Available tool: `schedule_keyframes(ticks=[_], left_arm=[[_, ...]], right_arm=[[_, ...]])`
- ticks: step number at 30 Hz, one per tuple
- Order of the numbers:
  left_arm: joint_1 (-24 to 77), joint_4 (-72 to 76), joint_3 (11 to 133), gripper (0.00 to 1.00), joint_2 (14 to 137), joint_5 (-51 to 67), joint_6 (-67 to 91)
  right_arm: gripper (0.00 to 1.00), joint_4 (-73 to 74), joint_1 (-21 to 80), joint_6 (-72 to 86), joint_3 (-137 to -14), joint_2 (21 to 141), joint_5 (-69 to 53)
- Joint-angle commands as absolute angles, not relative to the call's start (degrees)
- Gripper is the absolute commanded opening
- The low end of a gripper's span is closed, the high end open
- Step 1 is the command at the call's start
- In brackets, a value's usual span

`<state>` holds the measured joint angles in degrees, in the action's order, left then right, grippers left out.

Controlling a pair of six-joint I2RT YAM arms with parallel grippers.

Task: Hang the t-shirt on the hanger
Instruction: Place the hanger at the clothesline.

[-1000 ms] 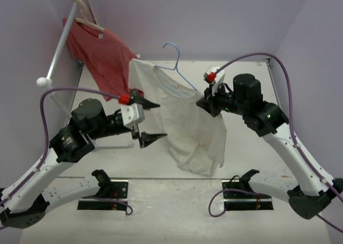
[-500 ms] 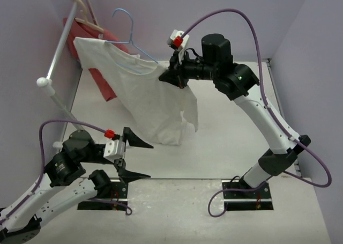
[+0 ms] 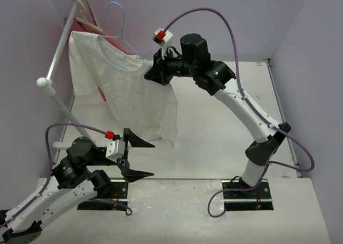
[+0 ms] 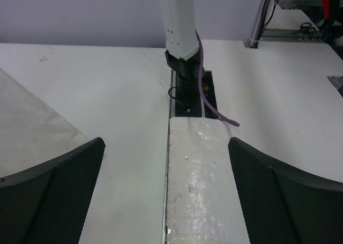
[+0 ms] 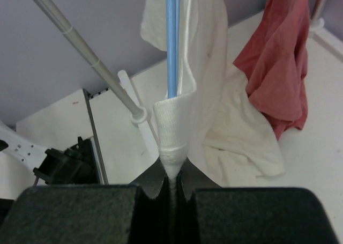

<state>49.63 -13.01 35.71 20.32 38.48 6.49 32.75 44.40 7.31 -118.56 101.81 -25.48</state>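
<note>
I read the right arm as raised high off its base, elbow bent, and reaching left and towards the back of the cell with the wrist roughly level. The right fingers [image 3: 148, 76] [image 5: 171, 180] are pressed together on a folded shoulder edge of the t-shirt [image 3: 131, 102] [image 5: 201, 67]. In the right wrist view the light-blue wire of the hanger [image 3: 127, 40] [image 5: 171, 40] runs straight up out of that fold. The hanger sits inside the collar, with its hook standing above the neckline close to the rail [image 3: 58, 56]. I cannot tell whether the hook touches the rail. The t-shirt hangs off the hanger, with its lower part resting on the worktop [image 3: 214, 131]. The left arm is folded low near its base at the front edge. Its fingers are spread wide, point right, and hold nothing. The left wrist view shows bare worktop between them and the foot of the right arm beyond. A red shirt [image 3: 102, 96] [image 5: 278, 67] on a wooden hanger [image 3: 86, 16] hangs behind the t-shirt on the same slanted white rail at the back left. The worktop is white with scattered marks, and plain lavender walls [image 3: 241, 19] enclose it on three sides.
</note>
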Motion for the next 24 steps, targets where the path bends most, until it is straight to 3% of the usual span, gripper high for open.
schedule_keyframes(ticks=[1, 13, 19, 24], left_arm=[[49.7, -10.2, 34.7, 1.0, 21.3, 37.2, 8.0], [49.7, -10.0, 34.5, 1.0, 18.3, 37.4, 7.6], [49.7, -10.0, 34.5, 1.0, 19.0, 37.8, 7.5], [49.7, -10.0, 34.5, 1.0, 18.5, 37.3, 7.4]], right_arm=[[0.0, 20.1, 47.5, 10.7, -110.8, 101.1, -26.1], [0.0, 15.7, 50.7, 13.9, -125.3, 112.6, -29.5], [0.0, 19.8, 50.7, 15.0, -142.1, 122.4, -30.4], [0.0, 13.8, 50.7, 16.9, -142.2, 126.1, -31.8]])
